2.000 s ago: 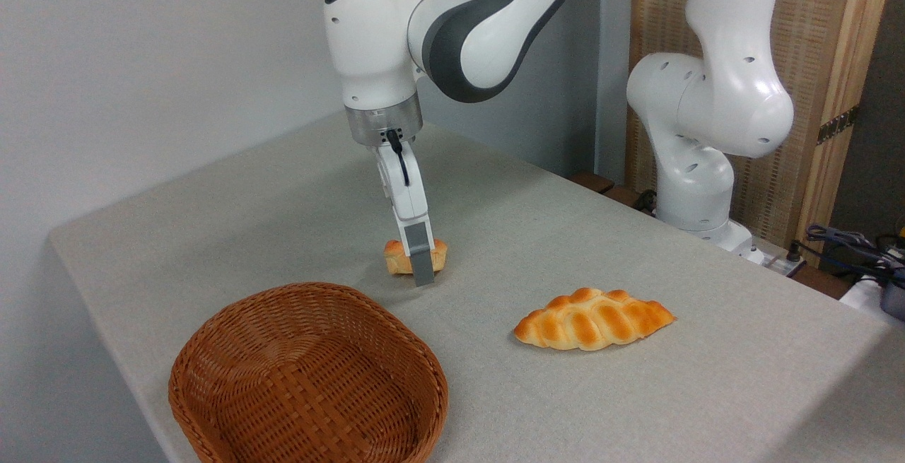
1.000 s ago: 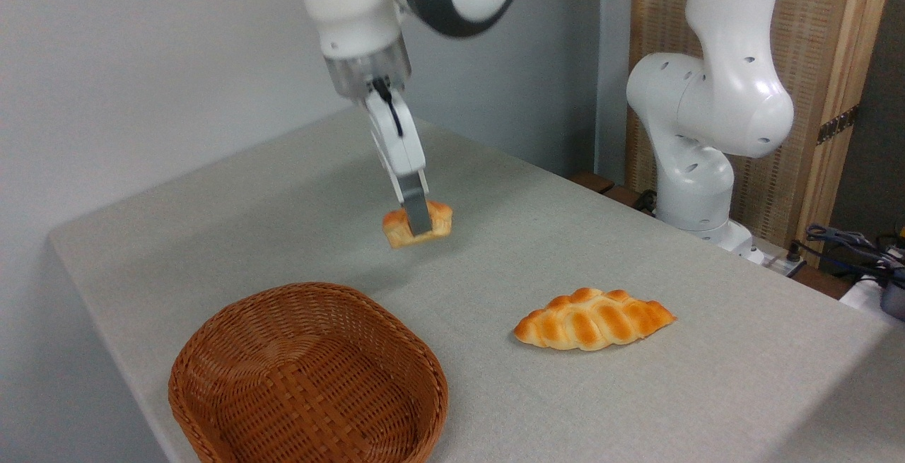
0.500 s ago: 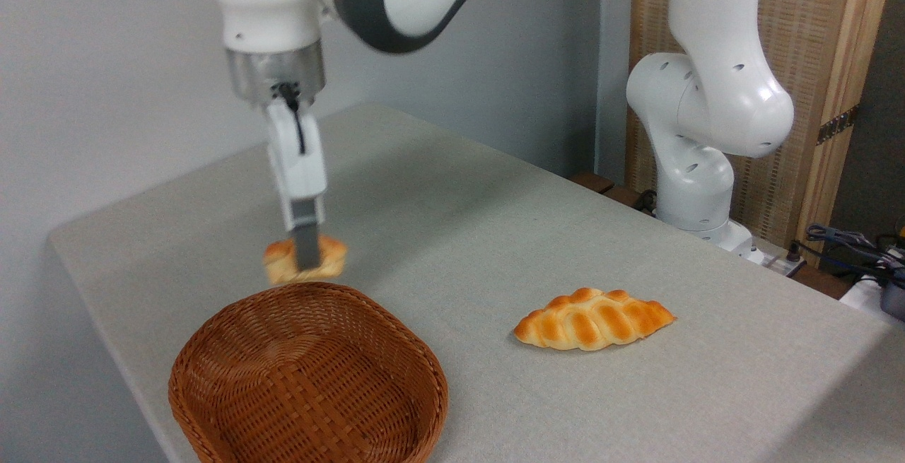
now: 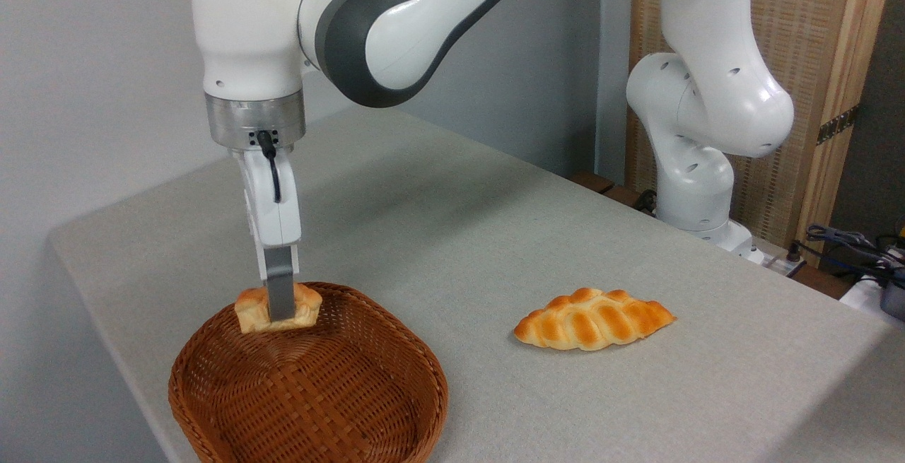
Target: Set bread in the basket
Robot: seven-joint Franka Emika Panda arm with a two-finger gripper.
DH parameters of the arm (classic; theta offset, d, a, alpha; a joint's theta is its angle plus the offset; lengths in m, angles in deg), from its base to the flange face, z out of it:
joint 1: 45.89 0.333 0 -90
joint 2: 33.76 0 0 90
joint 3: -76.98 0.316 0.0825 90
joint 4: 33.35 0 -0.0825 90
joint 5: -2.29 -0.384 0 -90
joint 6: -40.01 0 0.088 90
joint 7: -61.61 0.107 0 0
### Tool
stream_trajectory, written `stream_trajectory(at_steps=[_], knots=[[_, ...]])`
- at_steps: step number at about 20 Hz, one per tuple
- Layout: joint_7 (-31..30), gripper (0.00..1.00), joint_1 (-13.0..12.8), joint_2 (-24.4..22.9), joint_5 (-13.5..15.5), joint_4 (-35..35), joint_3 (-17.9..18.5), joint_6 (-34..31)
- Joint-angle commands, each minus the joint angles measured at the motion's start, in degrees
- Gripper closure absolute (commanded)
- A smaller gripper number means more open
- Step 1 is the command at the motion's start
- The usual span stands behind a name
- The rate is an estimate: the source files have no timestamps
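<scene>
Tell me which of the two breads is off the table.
The small round bun, clamped in the gripper over the basket's far rim. The longer braided loaf lies on the table.

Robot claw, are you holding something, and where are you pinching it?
Yes. The gripper is holding the small round bun, pinched across its middle from the sides, top facing up. It hangs over the far rim of the basket.

We see a braided loaf lying flat on the grey table, well right of the gripper.
</scene>
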Motion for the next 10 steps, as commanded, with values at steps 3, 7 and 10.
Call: stream_trajectory(at_steps=[3, 7, 10], knots=[[0.70, 0.00, -0.25, 1.35, -1.18, 0.55, 0.26, 2.46], [0.35, 0.00, -0.25, 1.09, -0.74, 0.73, 0.26, 2.46], [-0.88, 0.00, -0.25, -1.01, 0.23, 0.82, 0.17, 2.28]])
